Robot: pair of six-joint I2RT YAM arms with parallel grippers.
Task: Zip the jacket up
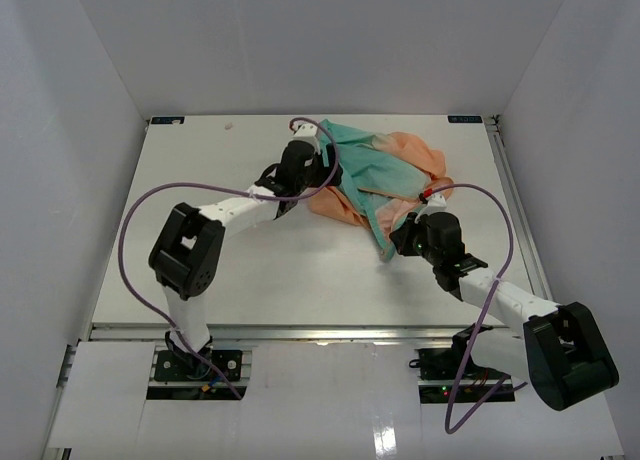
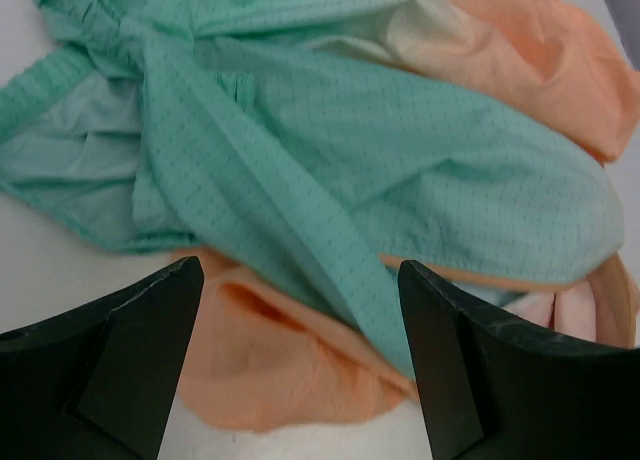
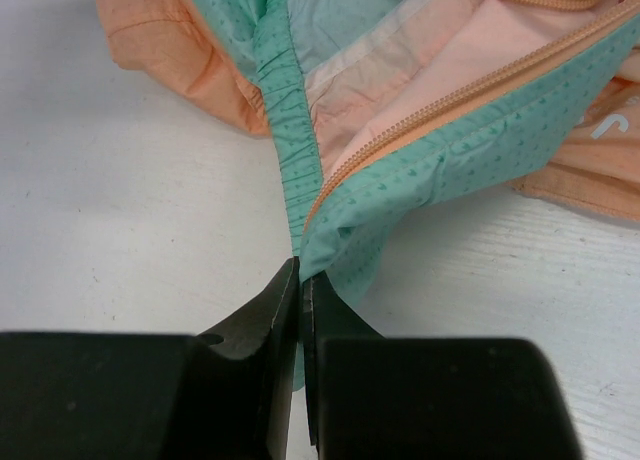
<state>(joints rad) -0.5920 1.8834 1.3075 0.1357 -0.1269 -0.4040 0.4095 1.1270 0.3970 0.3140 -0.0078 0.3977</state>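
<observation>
Your jacket (image 1: 385, 170) lies in a crumpled heap on the counter (image 1: 190, 160), in its far half and a little toward the right edge, with its top close to the far edge. The teal and peach parts are folded over each other, and a narrow teal strip trails out of the heap toward the near edge.

Your right hand (image 3: 300, 280) has its fingers pressed together on the end of that strip. They pinch the teal corner where the gathered hem (image 3: 285, 150) meets the lower end of the zipper (image 3: 450, 95). From the pinch, the orange zipper teeth run up and away to the right along the teal edge, with the pale pink lining showing beside them.

Your left hand (image 2: 298, 280) is spread wide over the left side of the heap, above teal folds and a peach fold, with nothing between its fingers (image 2: 130, 360). You cannot tell whether it touches the cloth.
</observation>
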